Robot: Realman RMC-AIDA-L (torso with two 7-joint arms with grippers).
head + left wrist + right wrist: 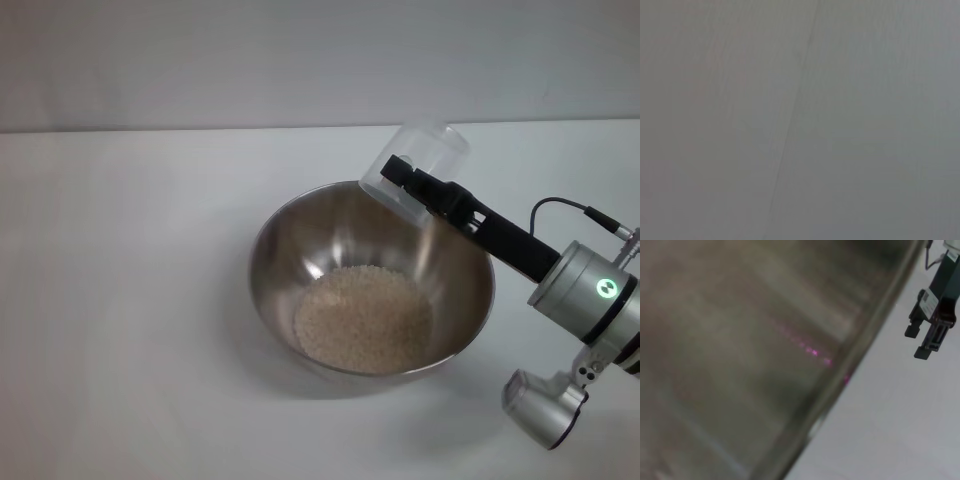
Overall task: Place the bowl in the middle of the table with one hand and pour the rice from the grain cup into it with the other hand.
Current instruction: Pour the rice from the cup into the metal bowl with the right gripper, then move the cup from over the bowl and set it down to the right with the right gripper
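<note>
jaws: right gripper [398,172] clamped on clear plastic grain cup [418,160], tipped over steel bowl's [275,250] far rim; left gripper [922,342] released, off aside
rice [363,318]: heaped in bowl
risk: cup clips rim, bowl slides toward table [120,300] edge

The head camera looks down from above at the whole bowl [371,285] on the table [120,300]. The right wrist camera sits very close to that bowl's [740,355] wall. The left wrist camera shows only plain grey, maybe table.

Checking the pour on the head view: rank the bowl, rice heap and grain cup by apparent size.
1. Bowl, widest by far.
2. Rice, heaped in the bowl's bottom.
3. Grain cup, tipped over the far rim in the right gripper, and looking empty.
</note>
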